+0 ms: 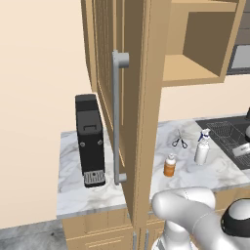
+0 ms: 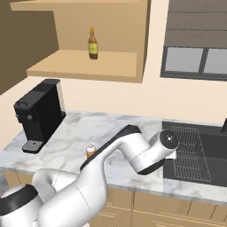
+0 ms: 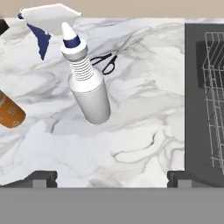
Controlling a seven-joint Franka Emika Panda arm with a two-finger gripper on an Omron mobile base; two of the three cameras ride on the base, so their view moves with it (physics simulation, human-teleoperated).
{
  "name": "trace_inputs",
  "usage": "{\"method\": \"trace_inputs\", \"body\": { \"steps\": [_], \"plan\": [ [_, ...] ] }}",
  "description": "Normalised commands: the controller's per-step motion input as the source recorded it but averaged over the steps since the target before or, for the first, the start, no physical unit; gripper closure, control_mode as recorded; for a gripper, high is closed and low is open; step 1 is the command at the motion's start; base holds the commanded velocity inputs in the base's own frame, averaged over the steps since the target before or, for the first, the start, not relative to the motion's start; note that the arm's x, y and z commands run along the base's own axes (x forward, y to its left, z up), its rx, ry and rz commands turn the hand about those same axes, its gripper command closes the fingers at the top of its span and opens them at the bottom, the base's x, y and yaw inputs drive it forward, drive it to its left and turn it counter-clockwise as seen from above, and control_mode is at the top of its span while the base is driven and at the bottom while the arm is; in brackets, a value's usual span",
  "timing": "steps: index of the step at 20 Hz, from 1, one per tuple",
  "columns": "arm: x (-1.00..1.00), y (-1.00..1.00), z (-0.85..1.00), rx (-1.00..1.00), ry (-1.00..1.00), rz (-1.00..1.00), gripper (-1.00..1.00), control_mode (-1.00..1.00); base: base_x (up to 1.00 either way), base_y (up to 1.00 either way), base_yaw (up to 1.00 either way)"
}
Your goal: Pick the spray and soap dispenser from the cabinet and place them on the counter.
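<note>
The spray, a white bottle with a blue and white trigger head, stands upright on the white marble counter. My gripper hangs above and short of it, open, with nothing between its fingertips. The orange soap dispenser stands to the spray's left. In the left base view the spray and soap dispenser stand apart on the counter, right of the cabinet's open door. The arm partly hides the soap dispenser in the right base view.
Small scissors lie behind the spray. A black coffee machine stands at the counter's left end. A dark sink with a wire rack lies to the right. A brown bottle stands on the cabinet shelf.
</note>
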Motion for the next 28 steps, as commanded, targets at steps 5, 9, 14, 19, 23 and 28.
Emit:
{"method": "trace_inputs", "body": {
  "steps": [5,9,14,19,23,28],
  "plan": [
    [-0.2,0.2,0.43,-0.09,0.0,-0.09,-1.0,-1.0,0.0,0.0,0.0],
    [-0.15,0.32,0.48,-0.1,-0.03,-0.11,-1.0,-1.0,0.0,0.0,0.0],
    [-0.09,0.42,0.46,-0.13,-0.01,-0.1,-1.0,-1.0,0.0,0.0,0.0],
    [-0.02,0.46,0.49,-0.12,-0.01,-0.12,-1.0,-1.0,0.0,0.0,0.0],
    [-0.14,0.44,0.44,-0.05,-0.07,-0.12,-1.0,-1.0,0.0,0.0,0.0],
    [-0.39,0.33,0.41,-0.02,-0.21,-0.05,-1.0,-1.0,0.0,0.0,0.0]
  ]
}}
